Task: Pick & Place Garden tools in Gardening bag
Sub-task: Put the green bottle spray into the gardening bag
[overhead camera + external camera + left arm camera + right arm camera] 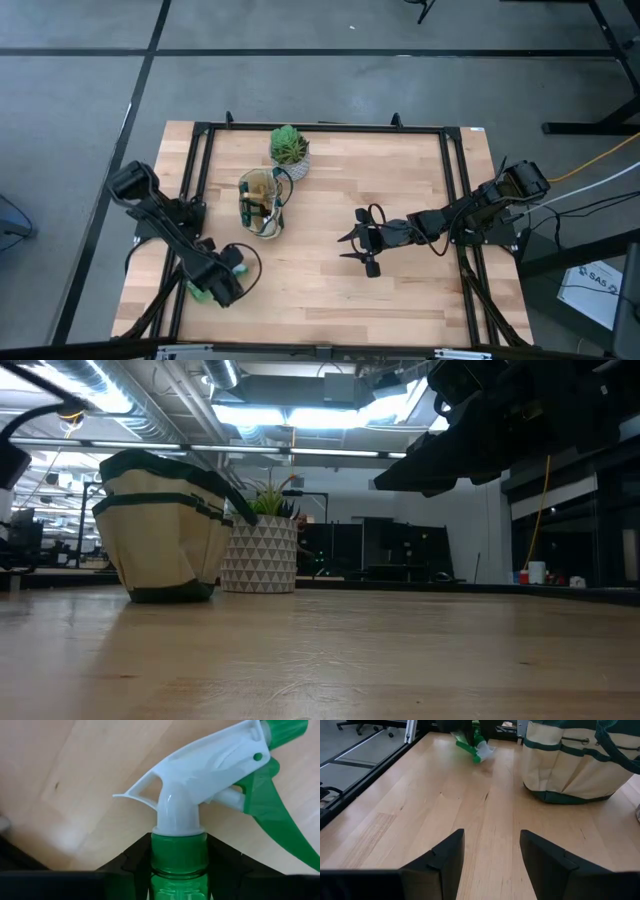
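Green spray bottle sits held by its neck in the left claw; the gardening bag is near, up the tabletop. Right claw waits wide.

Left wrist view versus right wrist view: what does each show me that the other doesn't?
Only the left wrist view shows the grip: the left gripper closed around the neck of the spray bottle, just under its white trigger head.

Only the right wrist view shows the gardening bag standing upright, and the right gripper with jaws open and empty above bare wood.

Both show the spray bottle, far off and small in the right wrist view, and the table.
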Controlling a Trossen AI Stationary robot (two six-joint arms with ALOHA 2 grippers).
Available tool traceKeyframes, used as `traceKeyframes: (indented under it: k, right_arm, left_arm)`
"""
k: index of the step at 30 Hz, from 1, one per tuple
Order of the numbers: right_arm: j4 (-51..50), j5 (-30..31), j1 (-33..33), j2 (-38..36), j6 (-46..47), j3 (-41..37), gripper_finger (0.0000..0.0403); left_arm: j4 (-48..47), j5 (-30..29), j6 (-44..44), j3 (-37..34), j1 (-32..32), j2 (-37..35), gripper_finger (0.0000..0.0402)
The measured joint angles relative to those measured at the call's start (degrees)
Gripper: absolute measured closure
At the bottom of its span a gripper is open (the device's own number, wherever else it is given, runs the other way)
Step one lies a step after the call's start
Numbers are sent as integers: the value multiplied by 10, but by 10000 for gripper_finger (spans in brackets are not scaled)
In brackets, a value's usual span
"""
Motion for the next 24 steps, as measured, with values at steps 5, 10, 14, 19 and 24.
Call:
traceKeyframes:
  k: [5, 10, 14, 19, 24]
  right_arm:
    - [0, 0, 0, 0, 0, 0, 209]
    - [0, 0, 0, 0, 0, 0, 209]
    - [0, 0, 0, 0, 0, 0, 209]
    - [0, 0, 0, 0, 0, 0, 209]
    - [0, 0, 0, 0, 0, 0, 209]
  left_arm:
    - [0, -43, 0, 0, -1, -29, 259]
    - [1, -113, -1, 0, -9, -85, 259]
    - [2, -187, -4, 0, -20, -134, 259]
    - [3, -290, -2, 0, -38, -187, 259]
    - [6, -401, 20, 1, -59, -236, 259]
